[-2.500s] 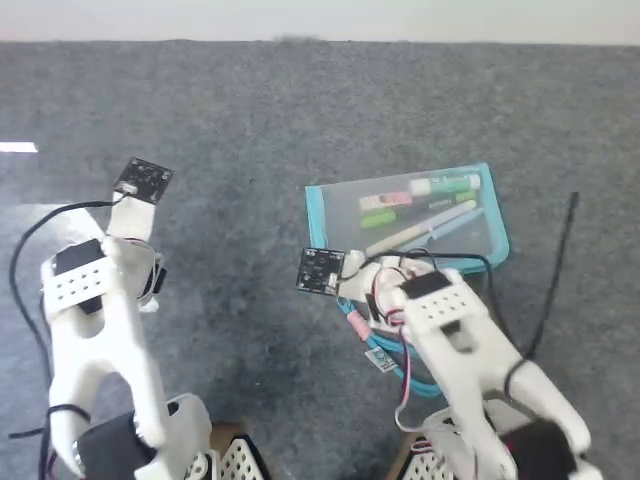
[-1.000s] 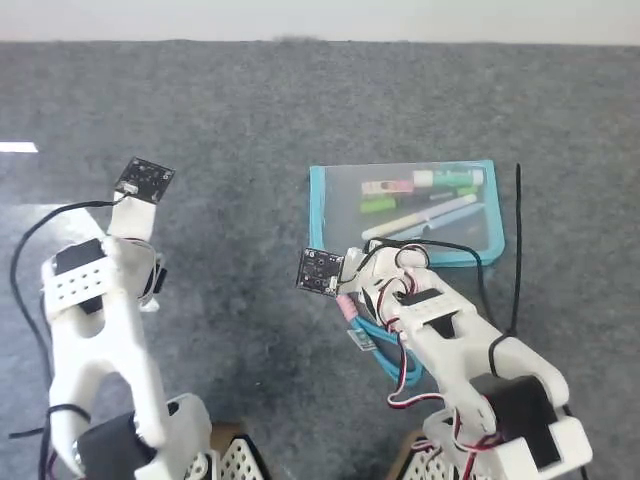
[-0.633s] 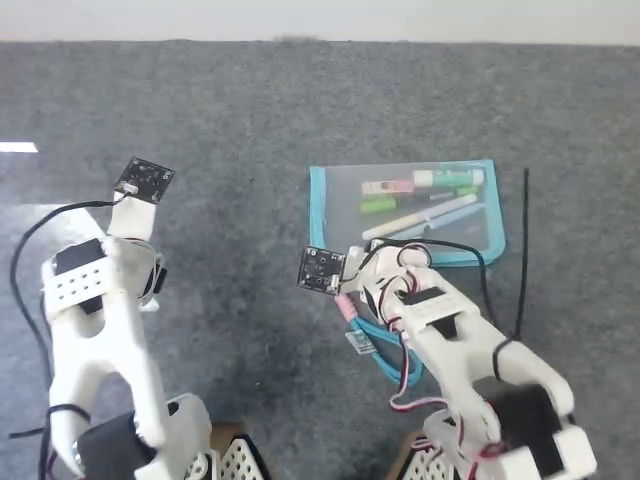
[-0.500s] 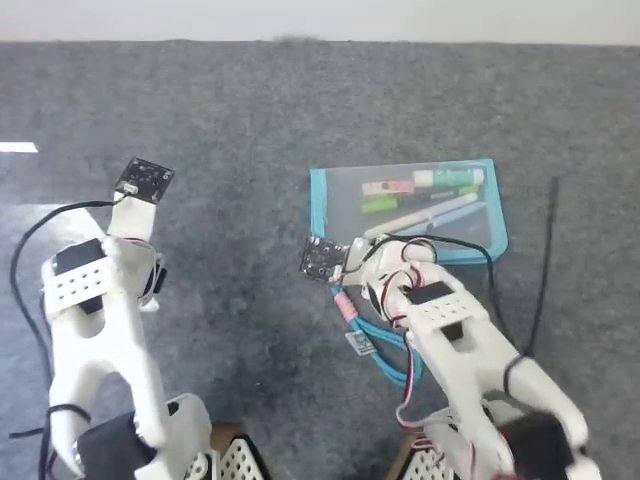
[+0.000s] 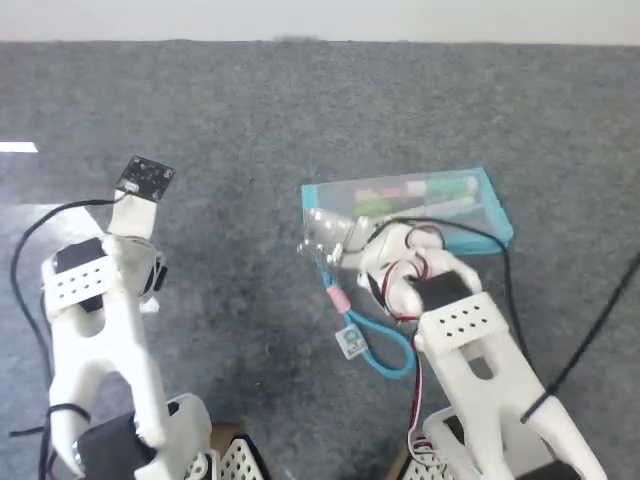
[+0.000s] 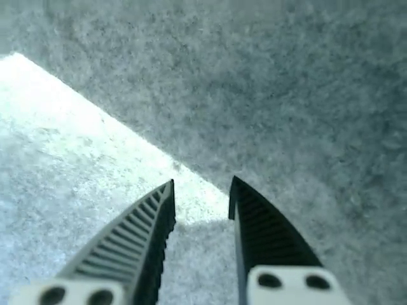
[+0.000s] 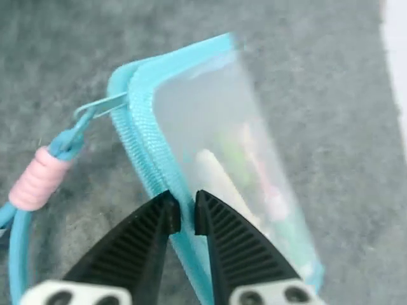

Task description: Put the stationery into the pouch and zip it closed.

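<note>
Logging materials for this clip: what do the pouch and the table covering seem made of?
The pouch: likely frosted translucent plastic, stationery showing through, with teal woven-looking fabric edging. The table covering: grey felt or short carpet; fuzzy, matte texture.

Overhead plus close wrist views, common pouch [image 5: 430, 200]

A grey felt-covered table [image 5: 250, 110] stretches to a pale border at its far side. Right of centre over the felt, the right gripper holds a clear pouch [image 5: 440, 200] trimmed in turquoise. From its left corner a turquoise cord loop [image 5: 385, 352], threaded with a pink bead [image 5: 335, 298] and a small tag [image 5: 350, 343], trails toward the near side. A white strip [image 5: 17, 147] lies at the left edge.
</note>
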You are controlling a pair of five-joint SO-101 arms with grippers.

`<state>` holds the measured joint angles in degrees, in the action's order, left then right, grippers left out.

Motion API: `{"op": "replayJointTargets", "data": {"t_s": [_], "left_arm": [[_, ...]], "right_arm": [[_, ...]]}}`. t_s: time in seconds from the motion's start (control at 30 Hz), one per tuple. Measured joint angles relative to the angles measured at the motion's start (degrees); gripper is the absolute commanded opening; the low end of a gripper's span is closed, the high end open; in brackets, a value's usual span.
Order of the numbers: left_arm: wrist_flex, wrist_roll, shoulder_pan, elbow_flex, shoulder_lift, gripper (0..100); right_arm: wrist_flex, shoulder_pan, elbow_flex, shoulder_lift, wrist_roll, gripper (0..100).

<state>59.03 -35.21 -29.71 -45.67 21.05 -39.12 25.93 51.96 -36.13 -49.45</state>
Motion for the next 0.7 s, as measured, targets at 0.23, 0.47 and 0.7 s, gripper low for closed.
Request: {"op": "replayJointTargets", "data": {"t_s": [0.23,0.47,0.7], "left_arm": [[9.7,3.6,4.4,9.5,8.8,25],[24.7,6.5,16.4,17.6,23.1,27],[31.5,16.1,27.0,26.5,26.1,27]], "right_arm": [[-13.1,0.0,-18.0,1.2,4.2,0.9],[-21.2,-1.7,-35.3,12.3,7.6,0.9],[-27.2,-2.1,-51.1,15.4,9.8,0.9]]}}
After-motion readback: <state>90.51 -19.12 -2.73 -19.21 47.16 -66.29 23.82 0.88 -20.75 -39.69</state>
